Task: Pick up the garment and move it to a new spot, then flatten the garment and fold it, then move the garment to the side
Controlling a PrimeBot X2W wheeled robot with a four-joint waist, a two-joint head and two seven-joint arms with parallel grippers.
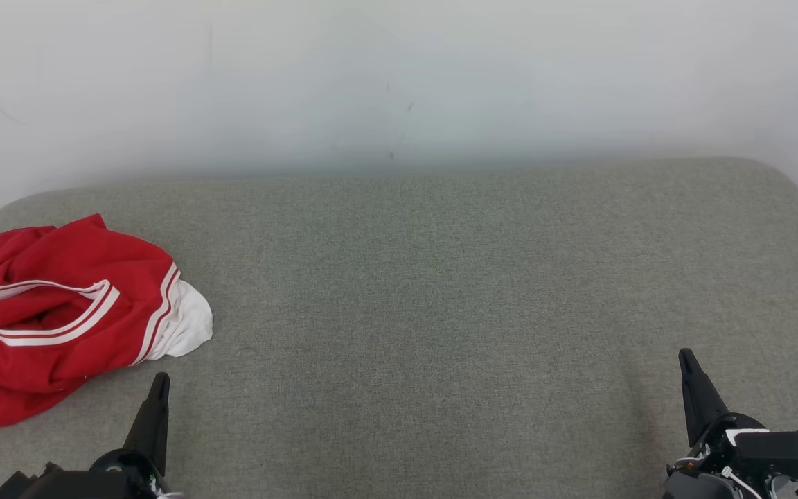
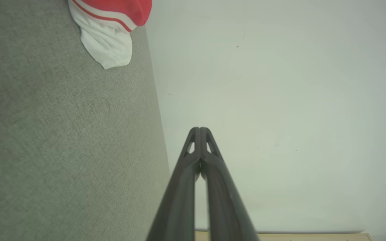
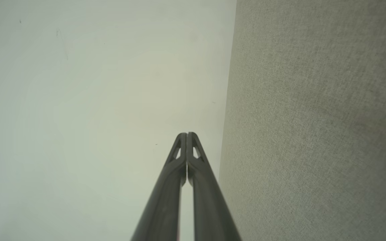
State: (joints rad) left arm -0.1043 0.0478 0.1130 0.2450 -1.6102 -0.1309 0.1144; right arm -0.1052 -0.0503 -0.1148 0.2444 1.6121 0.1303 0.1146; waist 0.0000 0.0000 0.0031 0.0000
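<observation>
A crumpled red garment (image 1: 52, 312) with white stripes and a white end lies at the far left of the grey fabric surface (image 1: 440, 291). Its white end (image 2: 107, 47) shows at the top of the left wrist view. My left gripper (image 1: 161, 380) rests at the lower left, just below and right of the garment and apart from it, its tips together (image 2: 199, 129) on nothing. My right gripper (image 1: 685, 355) sits at the lower right, far from the garment, its tips also pressed together (image 3: 187, 134) on nothing.
A pale wall (image 1: 399, 83) rises behind the grey surface. The surface has rounded far corners and a wide bare stretch between the two grippers. A strip of something upright and wood-coloured shows at the bottom of the left wrist view.
</observation>
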